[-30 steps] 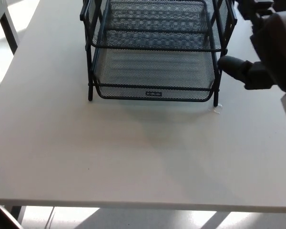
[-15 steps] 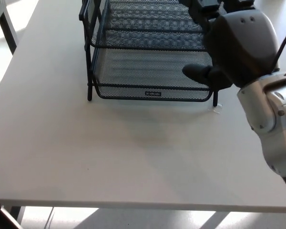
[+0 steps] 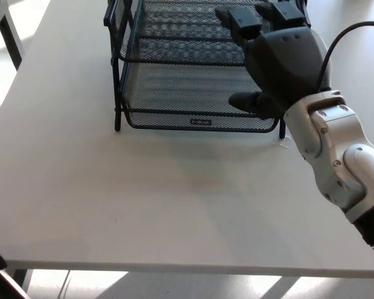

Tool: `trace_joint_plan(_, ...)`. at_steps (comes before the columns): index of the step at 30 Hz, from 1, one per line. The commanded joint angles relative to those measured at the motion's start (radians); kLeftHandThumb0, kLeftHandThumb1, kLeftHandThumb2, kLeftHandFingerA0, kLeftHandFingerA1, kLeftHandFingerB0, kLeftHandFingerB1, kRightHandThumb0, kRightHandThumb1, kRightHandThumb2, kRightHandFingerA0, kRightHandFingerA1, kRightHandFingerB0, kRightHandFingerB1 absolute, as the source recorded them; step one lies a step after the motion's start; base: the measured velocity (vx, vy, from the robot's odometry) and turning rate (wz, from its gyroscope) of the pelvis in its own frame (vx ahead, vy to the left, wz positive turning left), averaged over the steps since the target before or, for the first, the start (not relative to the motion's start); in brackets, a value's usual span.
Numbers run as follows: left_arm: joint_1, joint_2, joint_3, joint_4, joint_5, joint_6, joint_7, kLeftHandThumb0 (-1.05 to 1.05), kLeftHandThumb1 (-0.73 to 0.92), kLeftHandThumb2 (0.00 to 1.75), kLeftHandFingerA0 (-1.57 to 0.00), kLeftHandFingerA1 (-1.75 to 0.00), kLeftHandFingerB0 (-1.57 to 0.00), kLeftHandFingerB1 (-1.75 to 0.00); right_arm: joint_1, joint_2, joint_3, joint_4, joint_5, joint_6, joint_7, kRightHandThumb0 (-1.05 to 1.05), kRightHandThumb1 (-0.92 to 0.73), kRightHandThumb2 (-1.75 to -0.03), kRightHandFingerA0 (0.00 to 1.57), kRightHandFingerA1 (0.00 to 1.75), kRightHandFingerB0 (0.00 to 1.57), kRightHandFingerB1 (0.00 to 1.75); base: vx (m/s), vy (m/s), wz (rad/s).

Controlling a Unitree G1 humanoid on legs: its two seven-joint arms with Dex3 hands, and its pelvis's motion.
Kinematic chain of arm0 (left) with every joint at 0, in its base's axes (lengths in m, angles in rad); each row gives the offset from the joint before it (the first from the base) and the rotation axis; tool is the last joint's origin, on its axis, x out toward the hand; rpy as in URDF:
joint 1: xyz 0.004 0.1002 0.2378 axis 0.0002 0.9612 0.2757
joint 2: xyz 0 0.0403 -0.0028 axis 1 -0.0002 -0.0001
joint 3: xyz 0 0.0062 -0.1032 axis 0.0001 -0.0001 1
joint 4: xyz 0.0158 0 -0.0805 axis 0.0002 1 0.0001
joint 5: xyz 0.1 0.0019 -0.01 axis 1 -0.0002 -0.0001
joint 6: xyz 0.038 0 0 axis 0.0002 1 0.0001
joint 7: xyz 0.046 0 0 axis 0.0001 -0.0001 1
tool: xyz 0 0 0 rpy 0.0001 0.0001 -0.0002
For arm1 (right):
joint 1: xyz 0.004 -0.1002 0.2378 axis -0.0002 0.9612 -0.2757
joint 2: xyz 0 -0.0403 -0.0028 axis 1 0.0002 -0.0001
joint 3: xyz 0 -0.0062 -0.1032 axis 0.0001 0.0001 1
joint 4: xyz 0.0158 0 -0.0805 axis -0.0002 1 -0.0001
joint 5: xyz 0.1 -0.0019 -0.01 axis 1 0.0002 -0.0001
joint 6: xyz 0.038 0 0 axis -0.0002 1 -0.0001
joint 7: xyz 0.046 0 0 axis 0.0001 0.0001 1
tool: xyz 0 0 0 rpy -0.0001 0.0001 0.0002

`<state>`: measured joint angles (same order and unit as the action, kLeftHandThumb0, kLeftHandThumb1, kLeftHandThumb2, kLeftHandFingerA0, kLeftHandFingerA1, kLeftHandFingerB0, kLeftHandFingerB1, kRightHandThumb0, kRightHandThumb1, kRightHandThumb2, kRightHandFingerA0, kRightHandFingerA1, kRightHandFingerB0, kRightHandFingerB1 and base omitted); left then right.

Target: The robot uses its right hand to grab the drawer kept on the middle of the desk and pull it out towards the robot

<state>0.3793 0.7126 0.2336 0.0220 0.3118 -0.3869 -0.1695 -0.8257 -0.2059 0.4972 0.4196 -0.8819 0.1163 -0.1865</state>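
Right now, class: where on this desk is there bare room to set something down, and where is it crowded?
Free: the wide strip of desk between the mesh drawer rack and the near edge, plus the stretch left of the rack. Crowded: the rack's right front corner, where the right hand hangs over it.

We log the mesh drawer rack [image 3: 193, 81] as black wire with a fine grid pattern; the desk [image 3: 143, 199] plain white; the right hand [image 3: 277, 59] black, at 3 o'clock of the rack; its forearm [image 3: 336, 156] white-grey.
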Motion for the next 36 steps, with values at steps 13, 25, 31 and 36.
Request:
trace_joint_plan(13, -0.035, 0.044, -0.022, 0.005, 0.032, -0.011, -0.036, -0.3, 0.56, 0.57, -0.79, -0.87, -0.81, -0.61, -0.225, 0.06, 0.079, 0.552, -0.061, -0.068, -0.37, -0.62, -0.38, -0.75, 0.17, 0.53, 0.07, 0.45, 0.0, 0.0, 0.0)
trace_joint_plan(25, -0.054, 0.044, -0.026, 0.013, 0.02, -0.026, -0.044, -0.27, 0.54, 0.56, -0.8, -0.89, -0.82, -0.62, -0.309, 0.012, 0.19, 0.685, -0.124, -0.168, -0.535, -0.37, -0.59, -0.59, 0.91, 1.39, 0.35, 0.52, 0.0, 0.0, 0.0)
trace_joint_plan(31, -0.059, 0.048, -0.029, 0.021, 0.017, -0.041, -0.05, -0.26, 0.54, 0.56, -0.8, -0.88, -0.82, -0.62, -0.305, 0.002, 0.241, 0.72, -0.137, -0.235, -0.655, -0.41, -0.55, -0.57, 0.91, 1.53, 0.85, 0.61, 0.0, 0.0, 0.0)
trace_joint_plan(36, -0.078, 0.048, -0.031, 0.027, 0.012, -0.037, -0.054, -0.27, 0.54, 0.56, -0.81, -0.91, -0.83, -0.64, -0.317, 0.002, 0.253, 0.744, -0.133, -0.248, -0.697, -0.42, -0.51, -0.6, 0.87, 1.62, 0.93, 0.77, 0.0, 0.0, 0.0)
